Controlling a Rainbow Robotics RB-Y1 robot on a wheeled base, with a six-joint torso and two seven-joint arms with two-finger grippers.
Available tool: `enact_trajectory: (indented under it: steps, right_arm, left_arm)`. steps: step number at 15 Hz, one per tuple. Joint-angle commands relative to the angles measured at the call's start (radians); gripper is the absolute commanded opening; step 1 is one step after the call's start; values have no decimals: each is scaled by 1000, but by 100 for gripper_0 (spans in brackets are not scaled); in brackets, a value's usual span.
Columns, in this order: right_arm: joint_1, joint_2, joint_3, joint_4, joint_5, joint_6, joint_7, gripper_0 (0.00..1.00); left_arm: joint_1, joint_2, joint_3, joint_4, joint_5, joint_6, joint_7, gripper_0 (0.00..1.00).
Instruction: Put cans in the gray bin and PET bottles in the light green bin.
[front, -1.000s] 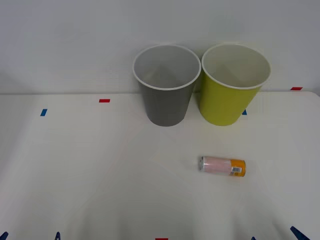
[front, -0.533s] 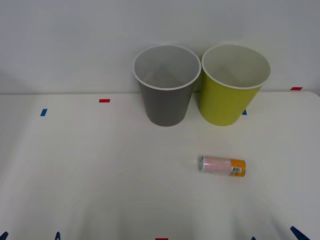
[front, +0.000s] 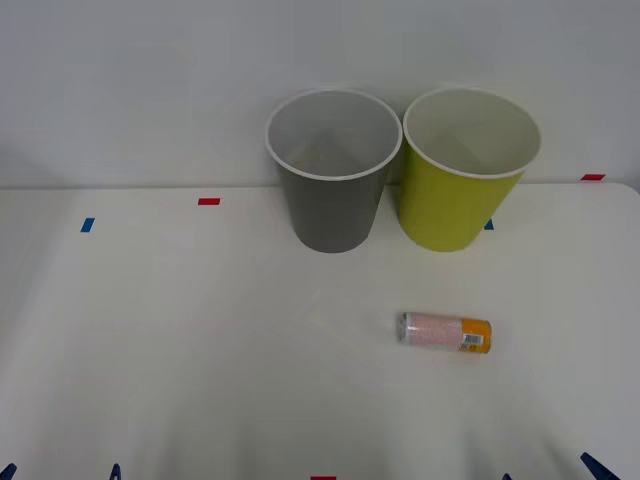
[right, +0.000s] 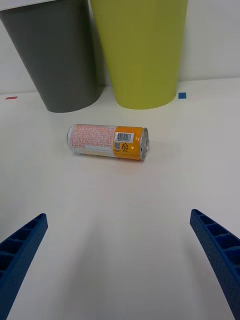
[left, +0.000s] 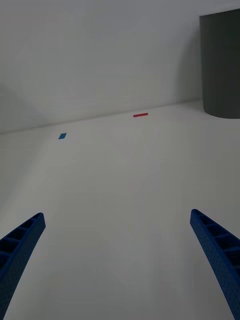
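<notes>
A slim can (front: 445, 332) with a pale pink body and an orange end lies on its side on the white table, right of centre. In the right wrist view the can (right: 108, 142) lies ahead of my open right gripper (right: 120, 260), well clear of the fingers. The gray bin (front: 333, 171) stands upright at the back, and the light green bin (front: 467, 168) stands just to its right. Both bins look empty. My right gripper (front: 552, 475) and my left gripper (front: 60, 472) sit at the table's near edge. The left gripper (left: 120, 260) is open over bare table. No PET bottles are in view.
Small red tape marks (front: 208, 201) and blue tape marks (front: 87, 225) dot the white table (front: 200, 340). A plain wall rises right behind the bins. The gray bin (left: 222, 62) shows at the edge of the left wrist view.
</notes>
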Motion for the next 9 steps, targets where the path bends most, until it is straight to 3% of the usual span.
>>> enact_trajectory:
  steps: [1, 9]
  right_arm:
    - [0, 0, 0, 0, 0, 0, 0, 99]
    - [0, 0, 0, 0, 0, 0, 0, 99]
  left_arm:
    - [0, 0, 0, 0, 0, 0, 0, 100]
    - [0, 0, 0, 0, 0, 0, 0, 100]
